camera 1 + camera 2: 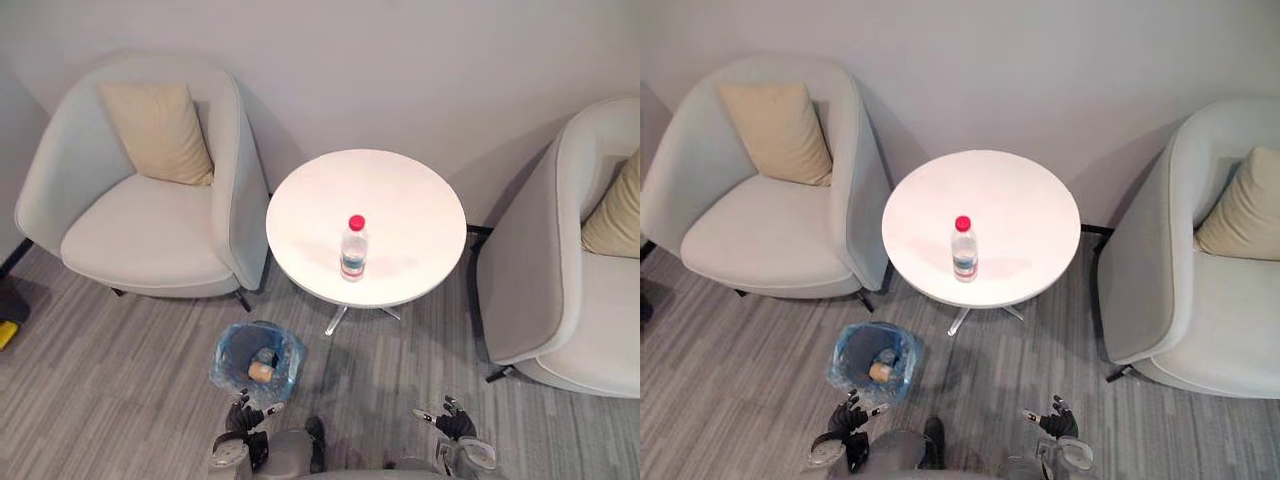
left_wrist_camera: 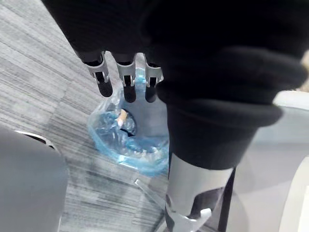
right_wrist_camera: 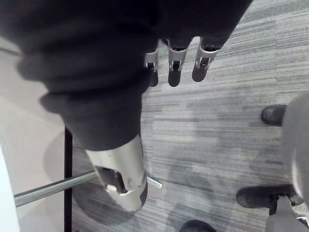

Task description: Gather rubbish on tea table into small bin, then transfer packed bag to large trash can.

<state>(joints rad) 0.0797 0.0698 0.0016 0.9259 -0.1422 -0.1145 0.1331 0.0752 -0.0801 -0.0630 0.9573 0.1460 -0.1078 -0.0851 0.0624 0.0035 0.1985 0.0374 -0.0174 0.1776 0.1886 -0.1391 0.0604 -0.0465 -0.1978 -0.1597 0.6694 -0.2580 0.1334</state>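
Clear plastic red-capped bottle, upright on the round white table, should be grasped mid-body by the right hand, fingers apart and empty.

Item one, left hand: black ribbed cover over back and wrist; silver slotted fingers in a row, dark-tipped; thumb silver-grey, rounded, set apart beside the cover. Item two, right hand: same build, silver dark-tipped fingers, silver thumb.
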